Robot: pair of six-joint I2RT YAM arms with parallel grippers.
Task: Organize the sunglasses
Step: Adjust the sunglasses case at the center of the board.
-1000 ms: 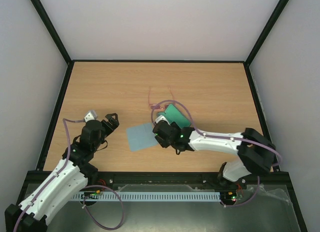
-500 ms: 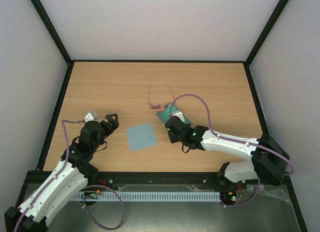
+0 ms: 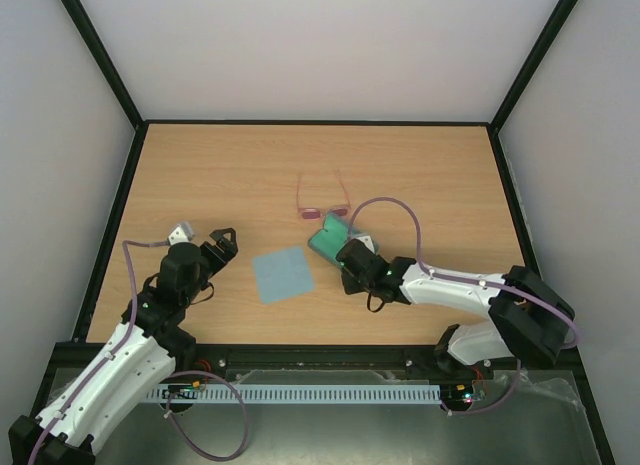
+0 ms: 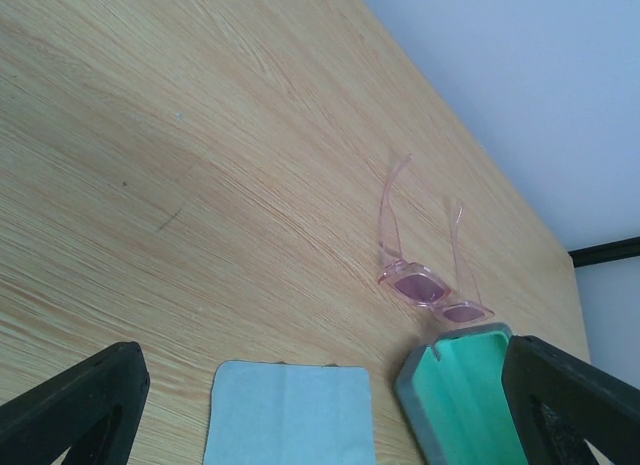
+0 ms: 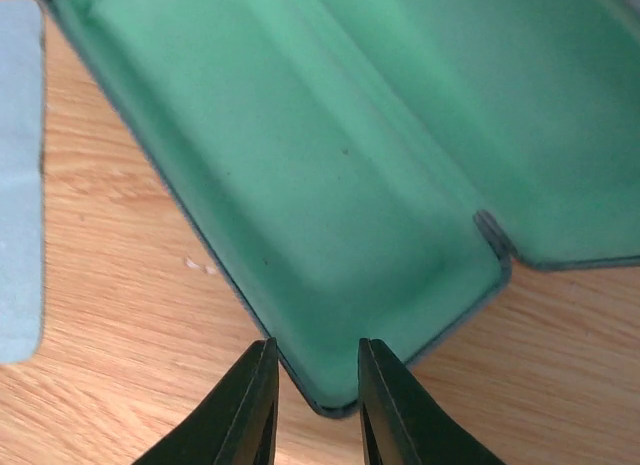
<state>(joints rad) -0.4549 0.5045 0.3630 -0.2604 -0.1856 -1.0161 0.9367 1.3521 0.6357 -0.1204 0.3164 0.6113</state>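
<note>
Above: left arm (image 3: 130, 350) folded by the counter's (image 3: 430, 165) near-left corner, right arm (image 3: 450, 285) stretched to mid-counter; sunglasses (image 3: 323, 200) lie there, just beyond the open case (image 3: 326, 241). Left wrist: left jaws gape wide. Right wrist: right jaws are open over the case's corner.

no readable text, label, brand or number shows in any view.

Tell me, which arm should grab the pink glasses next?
Right, probably. The right gripper sits at the open case, just beside the sunglasses; the left gripper is farther off, beyond the cloth.
</note>
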